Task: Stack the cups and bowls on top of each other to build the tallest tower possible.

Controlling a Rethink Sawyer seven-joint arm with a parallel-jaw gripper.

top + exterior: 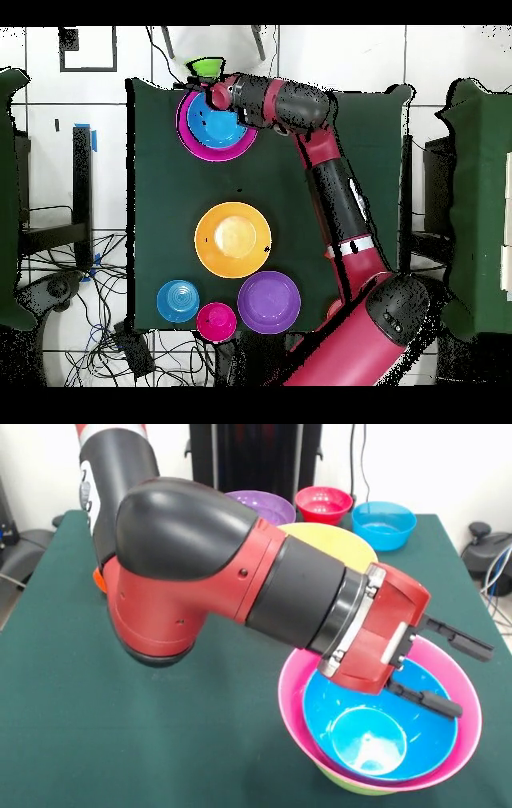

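Currently gripper (452, 674) open wide, empty, over right rim of tower (381, 728): blue bowls nested in pink, green lowest, near-right of table (120, 744); other bowls far off

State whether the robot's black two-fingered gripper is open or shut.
Open. In the front view the gripper shows two black fingers spread apart above the medium blue plastic bowl, with nothing between them.

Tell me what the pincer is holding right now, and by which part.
Nothing. The pincer is open and empty, above the glossy blue plastic bowl nested in the big pink bowl.
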